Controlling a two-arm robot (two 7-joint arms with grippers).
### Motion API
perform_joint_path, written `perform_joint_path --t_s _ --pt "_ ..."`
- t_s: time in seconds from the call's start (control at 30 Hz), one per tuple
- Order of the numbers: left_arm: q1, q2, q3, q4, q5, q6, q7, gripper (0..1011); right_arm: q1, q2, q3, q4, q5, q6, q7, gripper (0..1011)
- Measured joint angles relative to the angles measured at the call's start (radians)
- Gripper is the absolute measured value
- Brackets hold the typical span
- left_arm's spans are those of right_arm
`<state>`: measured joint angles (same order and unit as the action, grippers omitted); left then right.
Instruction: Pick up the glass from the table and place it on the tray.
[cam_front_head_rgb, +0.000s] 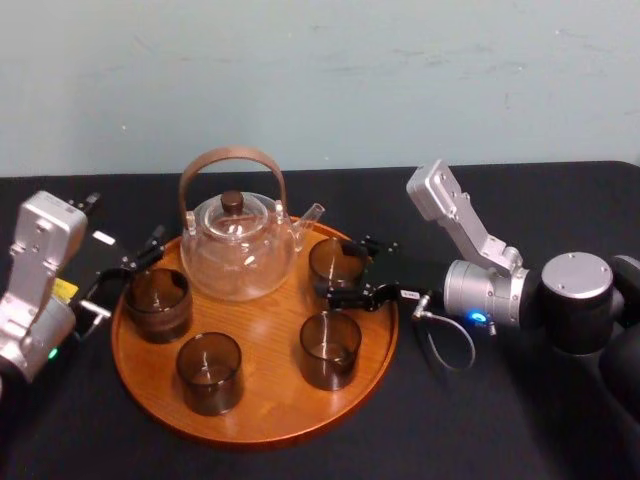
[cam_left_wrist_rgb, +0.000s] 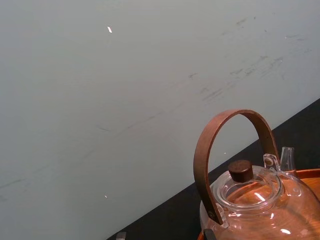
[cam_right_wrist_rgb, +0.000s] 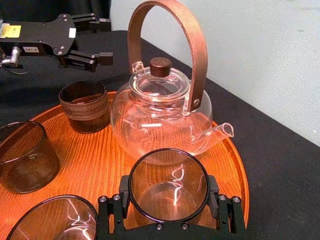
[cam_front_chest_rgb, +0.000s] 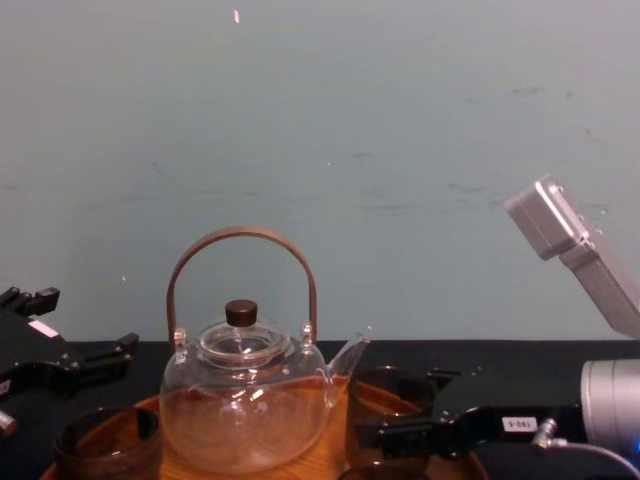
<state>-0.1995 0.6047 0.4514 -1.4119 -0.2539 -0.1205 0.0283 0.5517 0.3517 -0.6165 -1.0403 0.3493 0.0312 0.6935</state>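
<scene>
The glass is over the tray, at its right side, just beside the spout of the clear teapot. From the right wrist view its base seems to sit on the wood, though we cannot be sure. The right gripper reaches in over the tray's right rim, its fingers pinching the glass from two sides. Three more glasses stand on the tray. The left gripper is at the tray's left rim, fingers spread and holding nothing. Black table lies all around.
</scene>
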Motion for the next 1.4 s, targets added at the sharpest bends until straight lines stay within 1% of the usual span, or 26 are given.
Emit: perform_joint_path --t_s 0.27,0.63,0.7,0.77,0.83,1.4 --pt "0.000 0.000 0.000 0.000 0.000 0.000 0.000 1001 -0.003 0.000 0.001 0.001 -0.011 0.000 -0.008 904" --pt "0.000 0.000 0.000 0.000 0.000 0.000 0.000 1001 -0.003 0.000 0.002 0.000 -0.009 0.001 -0.006 904" --pt "0.000 0.000 0.000 0.000 0.000 0.000 0.000 1001 -0.003 0.000 0.002 0.000 -0.009 0.001 -0.006 926" --pt "0.000 0.000 0.000 0.000 0.000 0.000 0.000 1001 -0.003 0.000 0.002 -0.001 -0.008 0.001 -0.006 978" --pt "0.000 0.000 0.000 0.000 0.000 0.000 0.000 1001 -0.003 0.000 0.002 -0.001 -0.008 0.002 -0.005 1002" --pt "0.000 0.000 0.000 0.000 0.000 0.000 0.000 1001 -0.003 0.000 0.002 -0.001 -0.007 0.002 -0.004 1002"
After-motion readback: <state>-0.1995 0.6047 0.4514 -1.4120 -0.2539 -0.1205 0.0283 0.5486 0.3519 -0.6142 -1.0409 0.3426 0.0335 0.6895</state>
